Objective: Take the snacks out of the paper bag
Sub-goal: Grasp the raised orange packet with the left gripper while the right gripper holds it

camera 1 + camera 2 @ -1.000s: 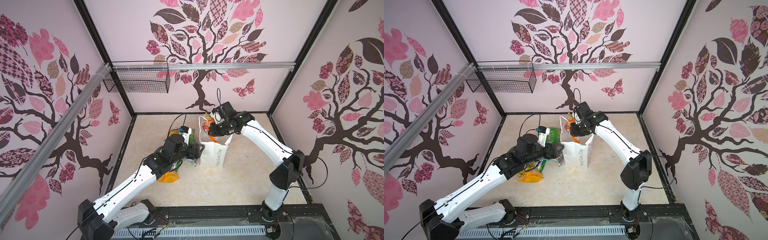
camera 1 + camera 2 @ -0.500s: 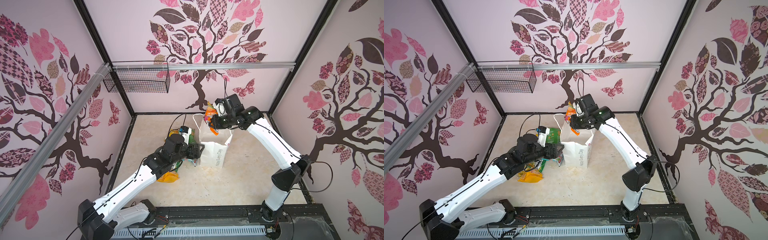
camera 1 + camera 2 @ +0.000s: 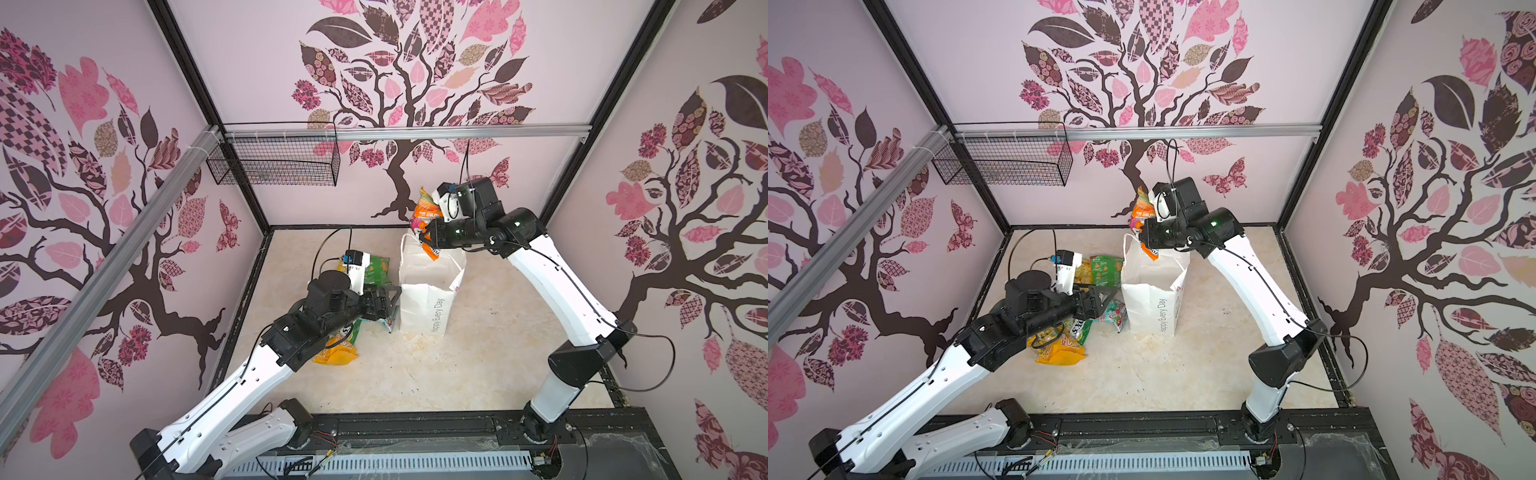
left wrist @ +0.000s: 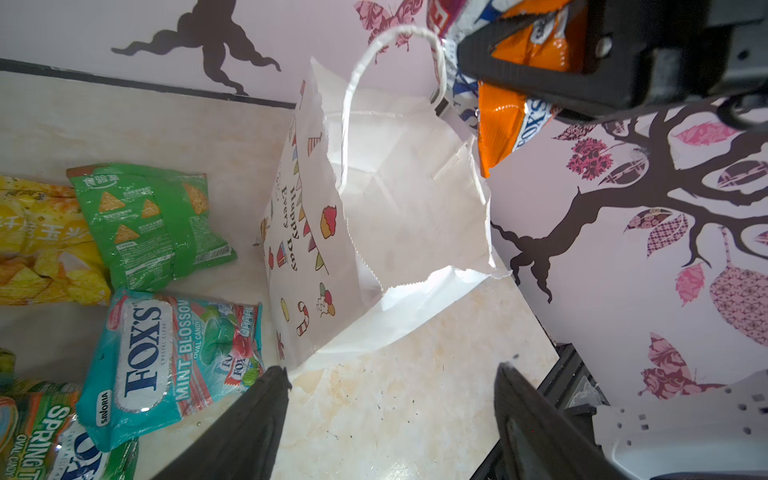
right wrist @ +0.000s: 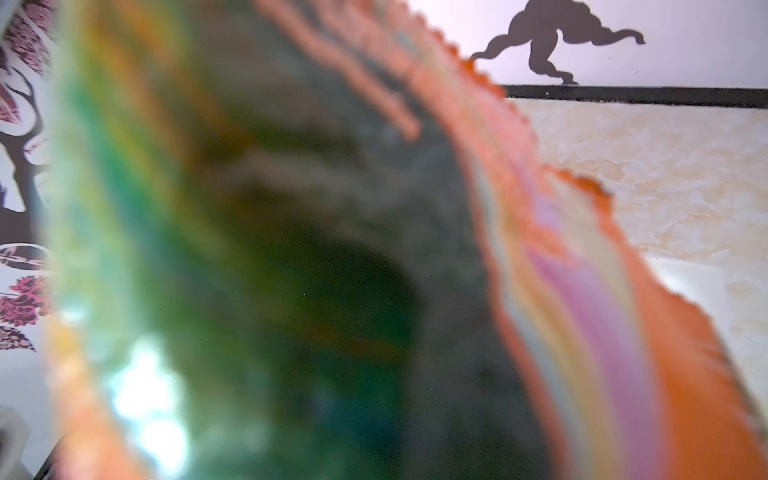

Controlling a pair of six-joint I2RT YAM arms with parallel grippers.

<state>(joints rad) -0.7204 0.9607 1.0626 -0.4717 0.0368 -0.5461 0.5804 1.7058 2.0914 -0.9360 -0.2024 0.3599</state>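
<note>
The white paper bag (image 3: 428,291) (image 3: 1152,291) (image 4: 399,199) stands upright and open-topped mid-floor. Just above its mouth my right gripper (image 3: 428,239) (image 3: 1147,237) is shut on the orange FOX'S packet (image 3: 424,208) (image 3: 1142,205) (image 4: 498,120), whose blurred foil fills the right wrist view (image 5: 291,249). My left gripper (image 3: 392,297) (image 3: 1106,297) (image 4: 390,374) hangs open and empty high beside the bag's left face. On the floor left of the bag lie a green packet (image 4: 153,224), a yellow one (image 4: 41,245), a teal-red FOX'S packet (image 4: 166,361), a green-yellow FOX'S packet (image 4: 50,440) and a larger yellow-orange packet (image 3: 334,353).
A black wire basket (image 3: 274,164) hangs on the back wall at the left, under an aluminium rail (image 3: 415,133). Patterned walls close in three sides. Bare marbled floor (image 3: 478,365) lies in front of and right of the bag.
My right gripper has risen out of the bag's mouth, lifting the orange packet straight up. The left arm has risen a little, its jaws still open.
</note>
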